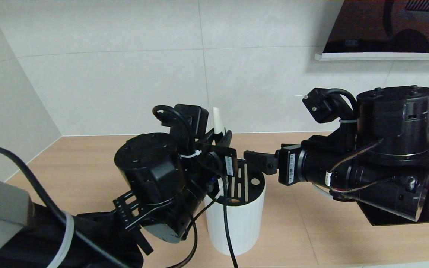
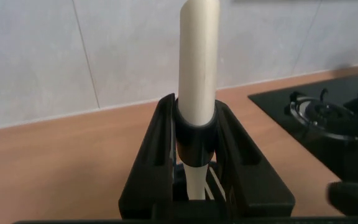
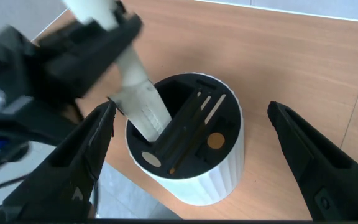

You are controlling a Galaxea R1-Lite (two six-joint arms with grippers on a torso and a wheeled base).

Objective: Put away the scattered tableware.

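Right wrist view, left tool (image 3: pixel 107 28) clamping knife (image 3: pixel 132 81) (handle up, blade down), right tool (image 3: pixel 190 113) wide

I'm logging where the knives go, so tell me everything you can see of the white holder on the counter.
The holder is an upright white cylinder with faintly ribbed walls, plastic by the look, topped by a black insert cut with long slots and round holes. It stands on the wooden counter. A knife with a pale handle, held by the left gripper, has its blade tip in one opening. The right gripper hangs open over the top.
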